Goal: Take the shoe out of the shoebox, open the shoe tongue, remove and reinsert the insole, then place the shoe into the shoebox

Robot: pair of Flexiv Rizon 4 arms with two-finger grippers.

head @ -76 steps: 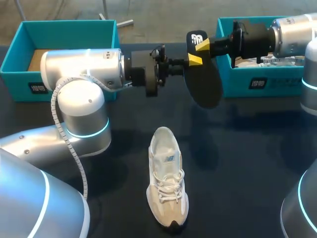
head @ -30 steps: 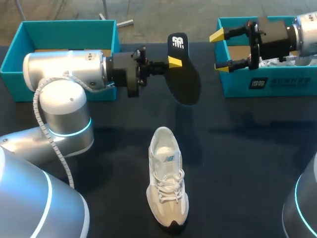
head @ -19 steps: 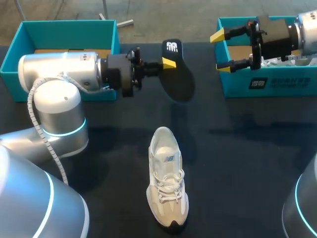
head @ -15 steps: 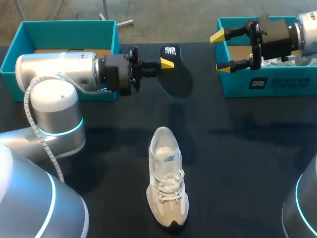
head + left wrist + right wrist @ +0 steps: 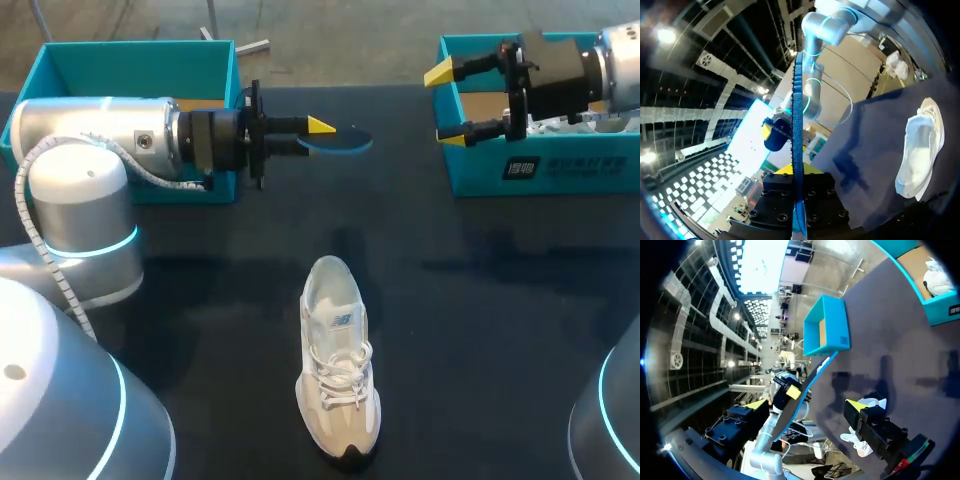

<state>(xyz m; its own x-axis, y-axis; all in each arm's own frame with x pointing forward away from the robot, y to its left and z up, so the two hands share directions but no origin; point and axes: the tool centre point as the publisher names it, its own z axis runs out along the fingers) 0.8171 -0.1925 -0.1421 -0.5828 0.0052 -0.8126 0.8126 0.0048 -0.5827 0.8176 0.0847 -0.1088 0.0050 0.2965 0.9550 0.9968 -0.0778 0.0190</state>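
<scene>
A white and beige shoe (image 5: 338,372) lies on the dark table near the front, toe toward me; in the left wrist view the shoe (image 5: 920,150) lies off to one side. My left gripper (image 5: 318,127) is shut on the black insole (image 5: 345,141), which it holds above the table, flat and edge-on with a blue rim. In its own view, that insole (image 5: 797,120) runs as a thin strip out from between the left gripper (image 5: 796,172). My right gripper (image 5: 445,103) stands open and holds nothing, in front of the right box. The right wrist view shows the insole (image 5: 807,385) ahead of its open gripper (image 5: 807,406).
A teal shoebox (image 5: 500,160) with white paper inside stands at the back right, under my right arm. A second teal box (image 5: 50,160) with a brown bottom stands at the back left, behind my left arm.
My left gripper has rolled the insole from facing me to lying flat and edge-on, and drawn it a little left. The right gripper, which let go earlier, has kept still.
</scene>
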